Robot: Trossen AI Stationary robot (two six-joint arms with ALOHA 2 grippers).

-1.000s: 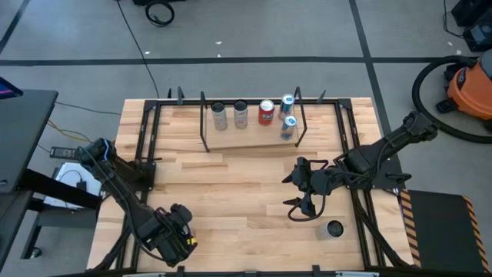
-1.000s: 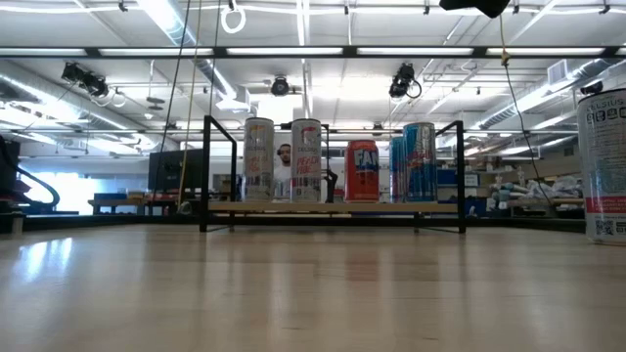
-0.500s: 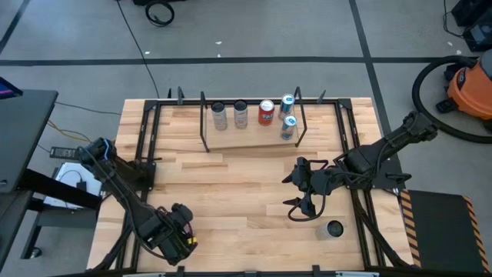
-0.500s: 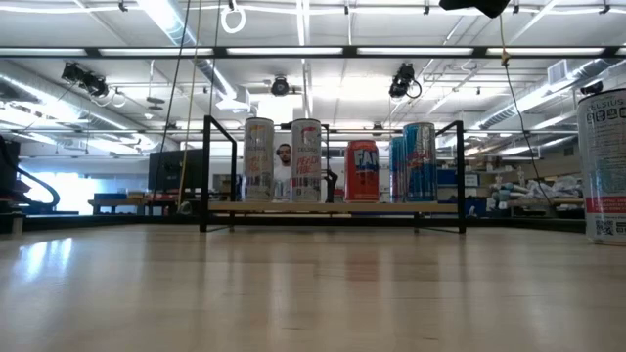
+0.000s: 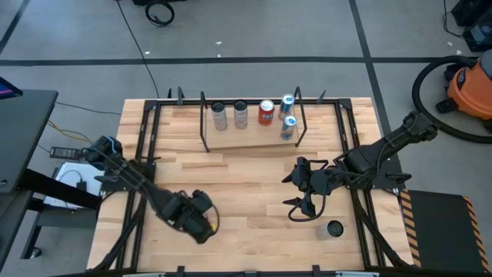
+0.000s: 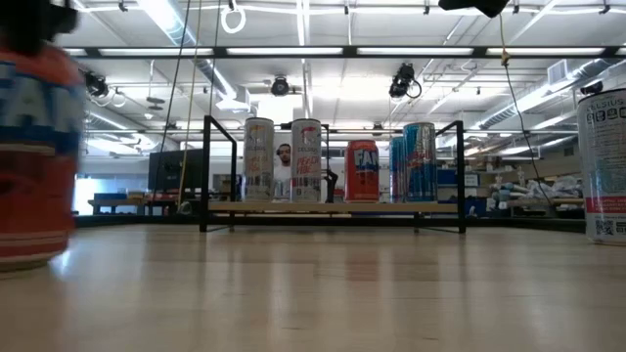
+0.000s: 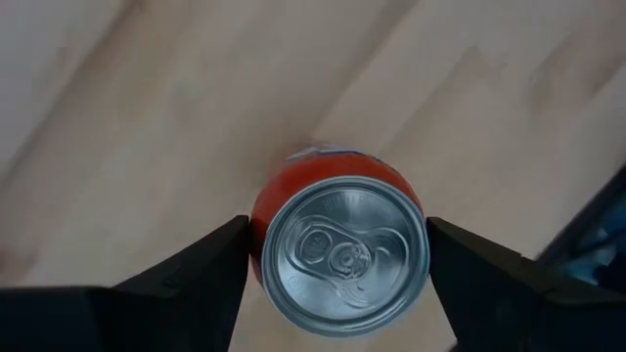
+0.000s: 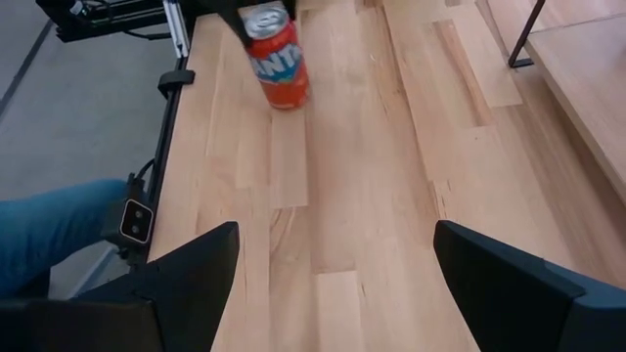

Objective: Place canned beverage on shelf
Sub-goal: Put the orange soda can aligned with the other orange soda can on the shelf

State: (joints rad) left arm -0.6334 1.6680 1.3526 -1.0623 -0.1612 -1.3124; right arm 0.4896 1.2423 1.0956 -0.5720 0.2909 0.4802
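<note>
Swinging in from the bench's near-left corner, the left tool (image 5: 201, 223) now carries the orange can (image 7: 337, 249) toward the middle of the near bench, where a moment ago no can showed in the low view. Its fingers (image 7: 186, 279) press the can's two sides from above, the can upright with its silver lid facing the wrist camera. The shelf (image 5: 254, 140) stands well apart at the far middle, already holding five cans (image 5: 266, 113). The right tool (image 5: 304, 192) hangs wide and empty at the right, near a lone can (image 5: 334, 228) on the bench (image 5: 254, 185). This looks like the carry step; next the can must travel far and settle on the board's free space.
</note>
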